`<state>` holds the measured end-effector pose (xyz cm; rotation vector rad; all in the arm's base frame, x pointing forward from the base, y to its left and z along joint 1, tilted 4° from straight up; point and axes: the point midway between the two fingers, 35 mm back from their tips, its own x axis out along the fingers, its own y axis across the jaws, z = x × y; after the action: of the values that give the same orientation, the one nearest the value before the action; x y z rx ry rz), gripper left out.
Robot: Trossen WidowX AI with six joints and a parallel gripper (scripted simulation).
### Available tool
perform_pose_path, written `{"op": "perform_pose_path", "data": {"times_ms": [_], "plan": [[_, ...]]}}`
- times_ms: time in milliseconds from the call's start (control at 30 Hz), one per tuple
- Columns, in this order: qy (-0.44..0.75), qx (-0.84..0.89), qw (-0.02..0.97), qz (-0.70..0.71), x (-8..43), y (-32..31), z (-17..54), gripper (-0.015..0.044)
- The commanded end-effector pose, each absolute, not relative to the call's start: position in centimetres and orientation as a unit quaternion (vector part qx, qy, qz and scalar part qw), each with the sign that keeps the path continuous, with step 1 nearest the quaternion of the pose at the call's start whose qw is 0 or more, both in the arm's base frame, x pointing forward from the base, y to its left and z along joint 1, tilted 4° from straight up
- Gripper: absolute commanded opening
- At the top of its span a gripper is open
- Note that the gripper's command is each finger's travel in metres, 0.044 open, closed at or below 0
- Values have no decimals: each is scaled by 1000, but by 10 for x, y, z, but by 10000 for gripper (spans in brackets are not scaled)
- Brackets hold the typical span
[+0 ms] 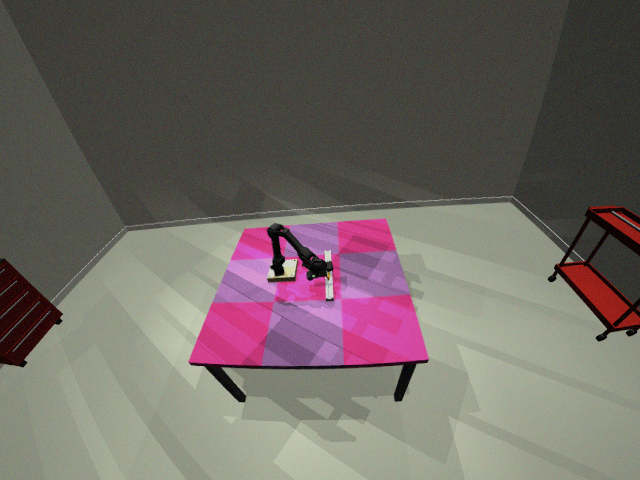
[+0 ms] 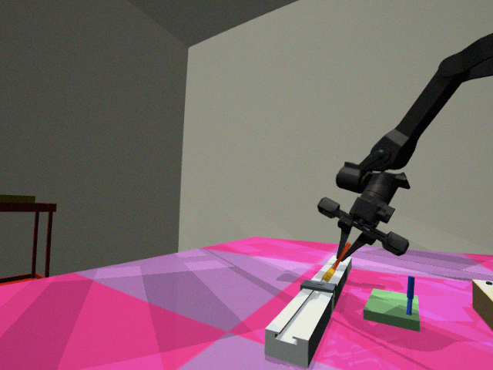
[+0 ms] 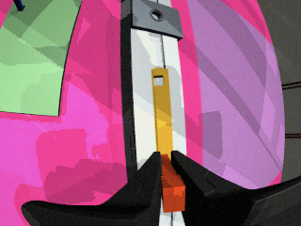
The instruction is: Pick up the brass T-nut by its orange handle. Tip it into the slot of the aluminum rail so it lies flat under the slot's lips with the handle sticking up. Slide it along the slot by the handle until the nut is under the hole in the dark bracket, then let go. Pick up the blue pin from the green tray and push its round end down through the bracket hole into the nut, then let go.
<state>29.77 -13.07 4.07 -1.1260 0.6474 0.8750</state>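
Spanning bracket (image 2: 318, 285) (image 3: 141, 19): sat across the aluminum rail (image 1: 328, 292) (image 2: 320, 306) (image 3: 143, 94), its hole facing up, presumably so the pin could enter from above.
Brass T-nut (image 1: 328, 276) (image 2: 328, 274) (image 3: 163, 104): hung tilted on the arm's side of the bracket, over the slot line and short of the hole; whether an edge had entered the slot could not be told. The slant probably served to tip it under the lips.
Orange handle (image 2: 340, 260) (image 3: 173, 198): leaned away from the bracket, leaving the nut end free.
Gripper (image 1: 327, 272) (image 2: 340, 258) (image 3: 165, 157): was nearly closed, pinching the handle short of the bracket.
Green tray (image 2: 388, 302) (image 3: 33, 71): lay beside the bracket, off the rail.
Blue pin (image 2: 410, 294) (image 3: 20, 6): stood upright in the tray, apart from the bracket, likely for easy grasping.
Markings: none could be read around the bracket.
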Motion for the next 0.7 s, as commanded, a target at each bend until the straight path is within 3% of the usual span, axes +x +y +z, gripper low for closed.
{"op": "perform_pose_path", "data": {"times_ms": [0,667], "plan": [[294,-508,706,396,299,-132,41,-150],[307,-497,701,409,301,-133,42,-150]]}}
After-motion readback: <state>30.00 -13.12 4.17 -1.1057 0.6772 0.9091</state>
